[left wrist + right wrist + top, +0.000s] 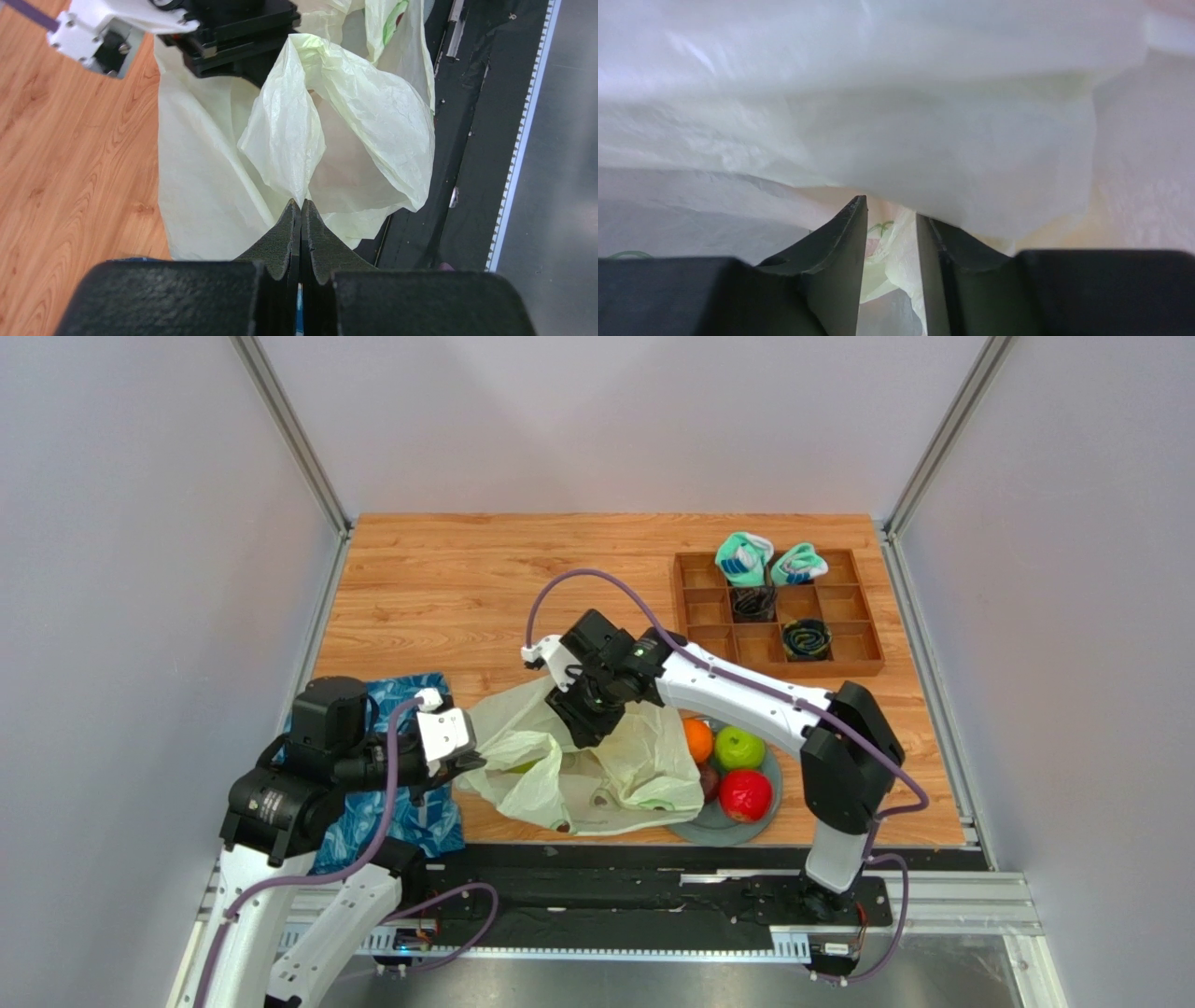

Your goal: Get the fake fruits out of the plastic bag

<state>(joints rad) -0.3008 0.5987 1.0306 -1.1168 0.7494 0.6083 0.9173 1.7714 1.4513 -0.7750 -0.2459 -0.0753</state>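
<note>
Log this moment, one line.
left gripper: shut on pale yellow-green plastic bag | right gripper: open | glossy fake fruits on grey plate

No readable text, label, brand or number in any view. Plastic bag (631,773): green and dark red-brown printed marks only, no letters legible.

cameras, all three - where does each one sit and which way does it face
Top external: above and behind the bases, looking down at the wooden table; both arms show.
Left wrist: on the left arm, looking along the left gripper, shut on a fold of the thin pale yellow-green plastic bag; the right arm's wrist shows at the top.
Right wrist: on the right arm, looking past the right gripper, slightly open, into bag film.
Shared: the bag is in all three.
</note>
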